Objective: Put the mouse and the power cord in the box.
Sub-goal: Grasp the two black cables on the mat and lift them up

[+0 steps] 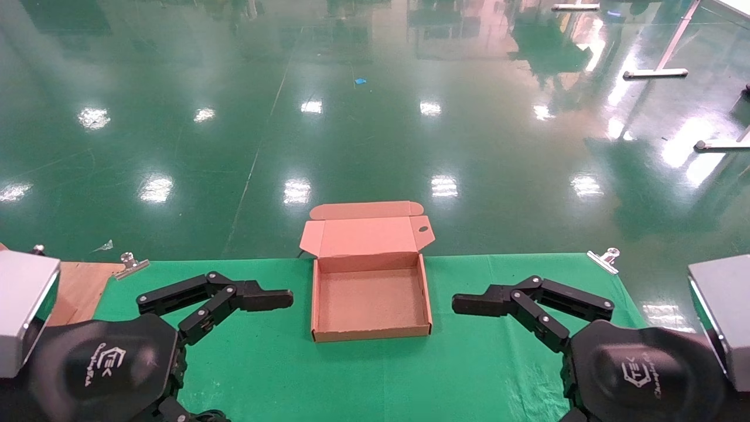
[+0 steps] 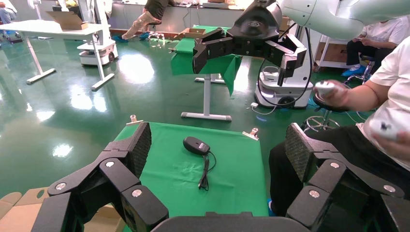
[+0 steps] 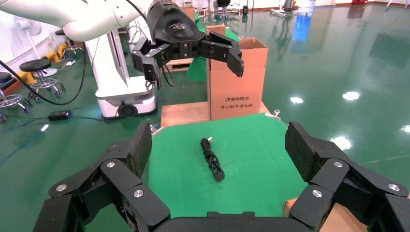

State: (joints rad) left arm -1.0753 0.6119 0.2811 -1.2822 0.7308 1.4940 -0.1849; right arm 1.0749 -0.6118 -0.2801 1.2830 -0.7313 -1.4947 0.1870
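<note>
Mouse (image 2: 196,145) first: you have one, small, black and oval, lying on the green cloth of the desk (image 2: 232,179) with its thin cable trailing toward the camera in the left wrist view; it does not show in the head view, so place it only as somewhere beside the right arm. Judge it light, hard-shelled and a little slick, so close across its narrow sides near the middle rather than on the cable, which would let the body swing. One power cord (image 3: 212,159) lies on the green cloth in the right wrist view, a bundled black coil with a plug end at the far tip; it looks limp and slightly springy, so take it across the middle of the bundle where the strands are gathered, not by a plug, or it may unravel and drape over the rim. One box (image 1: 371,302) sits open in the middle of the desk between your two arms, lid (image 1: 366,234) hinged back on the far side, and it looks empty. Thin cardboard will skid or dent if bumped, so lower things in, do not push. Your left claw (image 1: 281,298) hovers just left of the box and your right claw (image 1: 463,303) just right of it; both wrist views show the fingers spread wide with nothing between them.
</note>
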